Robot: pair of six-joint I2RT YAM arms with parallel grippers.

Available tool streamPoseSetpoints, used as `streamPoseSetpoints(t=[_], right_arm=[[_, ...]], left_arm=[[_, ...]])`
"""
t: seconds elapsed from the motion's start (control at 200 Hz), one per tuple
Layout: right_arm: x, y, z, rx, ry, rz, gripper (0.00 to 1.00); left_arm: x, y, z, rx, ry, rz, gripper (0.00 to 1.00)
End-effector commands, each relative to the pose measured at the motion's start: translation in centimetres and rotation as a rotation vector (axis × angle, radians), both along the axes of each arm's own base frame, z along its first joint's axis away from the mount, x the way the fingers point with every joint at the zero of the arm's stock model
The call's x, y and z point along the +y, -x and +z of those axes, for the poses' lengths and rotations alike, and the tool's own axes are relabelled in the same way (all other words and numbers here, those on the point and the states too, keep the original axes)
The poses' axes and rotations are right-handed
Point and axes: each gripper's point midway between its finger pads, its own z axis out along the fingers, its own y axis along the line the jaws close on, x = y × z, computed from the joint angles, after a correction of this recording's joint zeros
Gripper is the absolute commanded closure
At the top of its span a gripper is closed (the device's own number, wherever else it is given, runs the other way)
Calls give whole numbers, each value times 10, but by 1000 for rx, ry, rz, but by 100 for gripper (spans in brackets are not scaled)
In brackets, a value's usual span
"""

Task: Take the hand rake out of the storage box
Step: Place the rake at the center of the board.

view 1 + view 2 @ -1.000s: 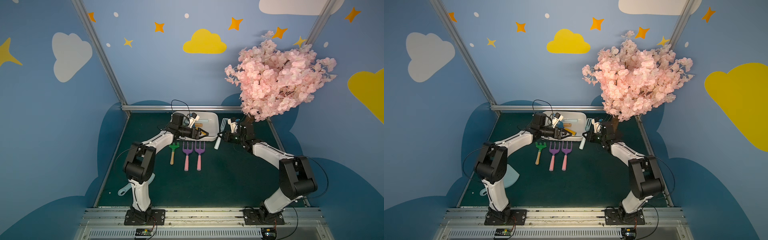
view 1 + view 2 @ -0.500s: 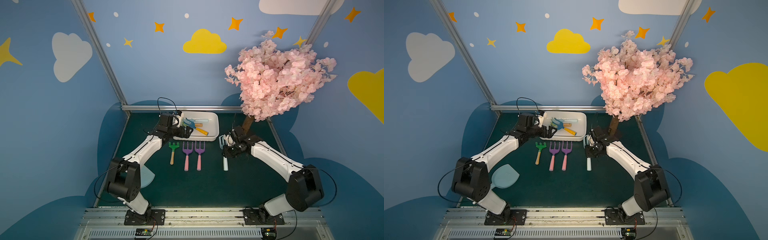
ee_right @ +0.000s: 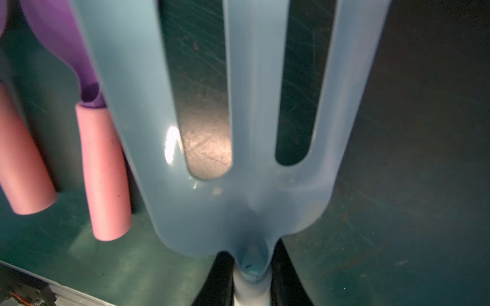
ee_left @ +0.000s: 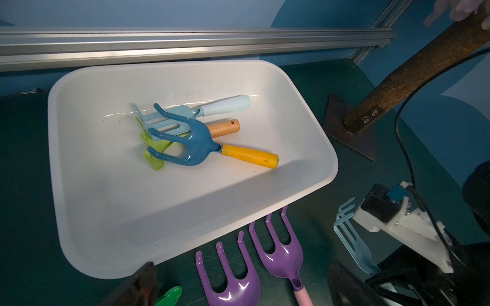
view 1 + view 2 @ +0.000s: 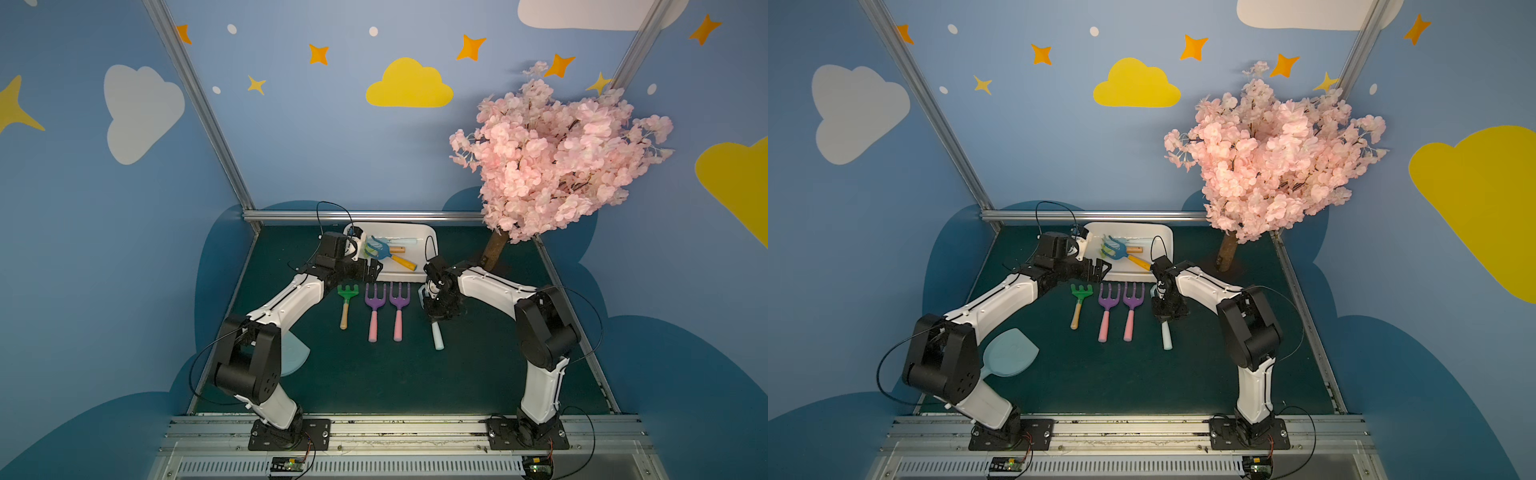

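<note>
Blue walls (image 5: 316, 158) close in the scene, painted with a white cloud (image 5: 141, 108), a yellow cloud (image 5: 409, 85) and orange stars (image 5: 471, 46); darker blue rounded shapes (image 5: 673, 374) run along their foot. Slanted metal posts (image 5: 199, 108) meet a metal crossbar (image 5: 374, 215) at the back of the dark green table (image 5: 374, 374). A pink blossom tree (image 5: 557, 158) stands at the far right corner, its brown trunk (image 4: 413, 76) fixed to a dark flat plate (image 4: 350, 137). A grooved metal rail (image 5: 415, 432) borders the near edge.
</note>
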Motion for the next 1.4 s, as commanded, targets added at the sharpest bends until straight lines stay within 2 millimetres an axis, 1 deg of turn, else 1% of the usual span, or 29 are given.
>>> streamPoseSetpoints(t=[0.0,0.115,0.165,0.21,0.285,0.355,0.4,0.451,0.501,0.561,0.631,0.661,0.721,0.766,0.921,1.016,1.061,1.221,1.306,1.392], right_arm=[[4,-2,-3,21,-5,-7,95],[1,-3,-13,30,12,-18,93],[0,-4,-15,33,15,-21,90],[0,-5,-16,34,17,-20,84],[1,-8,-13,21,11,-16,77],[2,-9,-11,13,-2,-15,75],[4,-10,-9,7,-15,-14,70],[5,-9,-9,7,-19,-9,66],[4,-8,-8,7,-24,-9,66],[4,-6,-5,-1,-38,-12,66],[4,-2,-2,-5,-56,-13,69],[4,-1,-1,-12,-64,-16,72],[3,0,-2,-21,-72,-28,82],[3,0,-3,-23,-80,-33,87],[1,-8,-8,-44,-65,-70,91],[2,-16,-12,-65,-79,-90,92],[3,-21,-12,-80,-88,-100,92],[12,-38,-9,-130,-127,-113,95],[16,-42,-11,-133,-144,-110,93],[18,-44,-15,-128,-152,-107,91]], left_arm=[[1,2,12,-43,-7,-14,0],[7,2,12,-46,-27,7,0],[9,3,11,-46,-30,12,0],[10,3,12,-49,-30,14,0],[9,2,12,-48,-28,10,0],[9,2,10,-41,-26,7,0],[9,2,8,-36,-28,8,0],[9,2,9,-36,-26,10,0],[11,0,8,-34,-28,27,0],[12,-1,9,-34,-28,30,0],[11,-1,10,-37,-24,28,0],[10,-1,11,-37,-20,27,0],[8,-2,11,-34,-11,20,0],[7,-2,11,-32,-5,16,0],[4,-2,12,-24,9,13,0],[8,-8,11,-25,3,47,0],[7,-9,10,-28,6,44,0],[6,-14,8,-12,14,74,0],[4,-19,5,6,-15,87,0],[3,-31,1,22,-55,106,0]])
